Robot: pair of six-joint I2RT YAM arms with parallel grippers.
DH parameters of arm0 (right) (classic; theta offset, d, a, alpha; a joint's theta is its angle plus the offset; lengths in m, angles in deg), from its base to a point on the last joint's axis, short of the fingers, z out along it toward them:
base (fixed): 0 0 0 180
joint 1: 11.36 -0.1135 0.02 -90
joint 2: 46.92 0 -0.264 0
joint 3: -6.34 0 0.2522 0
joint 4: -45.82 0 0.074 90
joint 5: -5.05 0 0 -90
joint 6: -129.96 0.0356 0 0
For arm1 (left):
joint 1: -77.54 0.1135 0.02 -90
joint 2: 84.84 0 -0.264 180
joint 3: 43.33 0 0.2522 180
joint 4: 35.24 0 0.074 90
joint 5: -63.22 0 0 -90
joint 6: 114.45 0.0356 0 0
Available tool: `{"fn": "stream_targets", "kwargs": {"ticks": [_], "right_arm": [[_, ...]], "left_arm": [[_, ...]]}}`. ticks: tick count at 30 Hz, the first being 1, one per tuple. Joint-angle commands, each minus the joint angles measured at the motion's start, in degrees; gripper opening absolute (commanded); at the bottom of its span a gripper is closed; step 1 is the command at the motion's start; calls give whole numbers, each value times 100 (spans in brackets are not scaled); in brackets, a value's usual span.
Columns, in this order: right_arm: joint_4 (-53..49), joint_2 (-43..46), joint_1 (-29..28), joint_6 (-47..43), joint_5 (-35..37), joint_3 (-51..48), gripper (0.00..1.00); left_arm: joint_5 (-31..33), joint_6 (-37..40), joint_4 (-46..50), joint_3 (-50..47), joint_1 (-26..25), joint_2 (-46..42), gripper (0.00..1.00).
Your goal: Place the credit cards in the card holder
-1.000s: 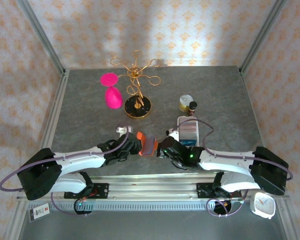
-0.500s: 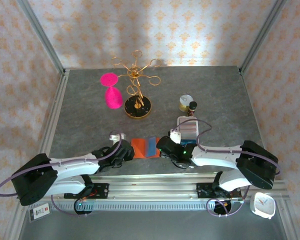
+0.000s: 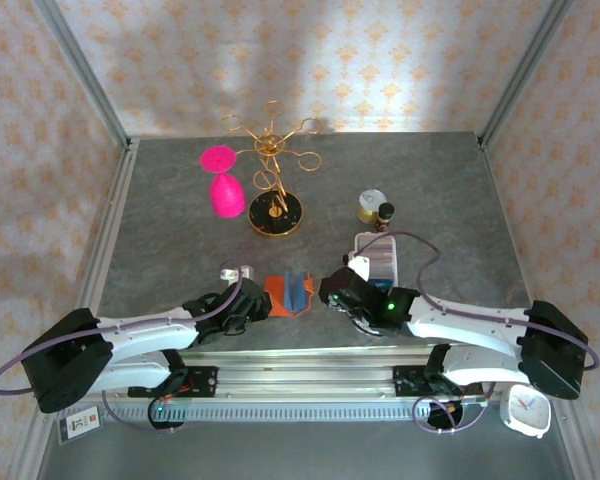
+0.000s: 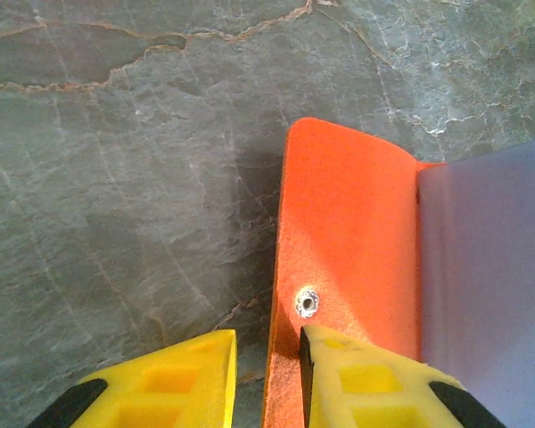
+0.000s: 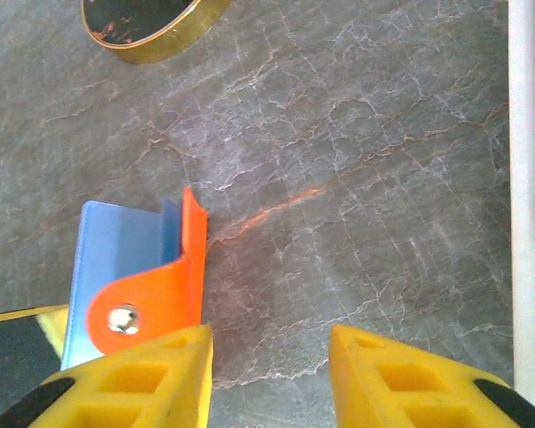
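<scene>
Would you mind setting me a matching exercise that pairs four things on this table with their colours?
Things:
1. card holder
2. slotted tray
3. wire stand
4. glass to the left of the stand

Colours:
a. bright pink
b. orange-red outside, blue inside
c. gold, on a round black base
d. white

Pairs: 1-b, 2-d, 3-c, 4-a
</scene>
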Motion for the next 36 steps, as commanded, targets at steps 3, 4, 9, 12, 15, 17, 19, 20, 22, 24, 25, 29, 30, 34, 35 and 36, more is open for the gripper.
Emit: {"fn": "stream_targets", "kwargs": {"ticks": [3,4,9,12,15,17,19,20,22,24,25,29,30,34,35,36], "right_arm": [[-169,-12,-267,-314,36,493,30],[-138,-67,-295,-354,-12,573,28],[131,-405,-306,-492,-143,688,27],[177,-629,-306,-503,-145,702,28],[188,-911,-304,-428,-84,679,29],[177,-1094,-302,-331,-52,675,29],[291,-1228,-306,-227,-59,576,29],[345,-1285,-306,-193,-68,534,29],[459,-1421,-304,-83,-84,438,27],[633,-1548,-306,-10,-166,337,25],[713,-1620,-305,11,-214,306,24],[824,-1790,-305,75,-287,250,23],[907,-1773,-305,73,-295,189,23],[987,-1397,-306,-30,-211,66,30],[985,-1273,-310,-64,-184,37,31],[1046,-1088,-317,-142,-197,-18,32]], "left_arm": [[-142,90,-154,155,61,-59,27],[-114,86,-112,169,59,-76,27],[139,190,197,321,57,-55,27],[29,253,163,434,59,30,28],[-56,278,25,526,57,125,29],[-104,310,-57,610,56,201,29],[-165,388,-82,739,55,301,29],[-172,416,-76,788,59,356,29],[-220,448,-132,890,59,488,29],[-370,472,-264,957,56,640,29],[-457,471,-366,980,59,733,29],[-422,459,-311,1122,55,914,28],[-283,426,-196,1135,54,865,28],[237,287,-56,895,68,430,34],[222,287,-112,818,71,332,35],[189,268,-201,737,73,246,35]]}}
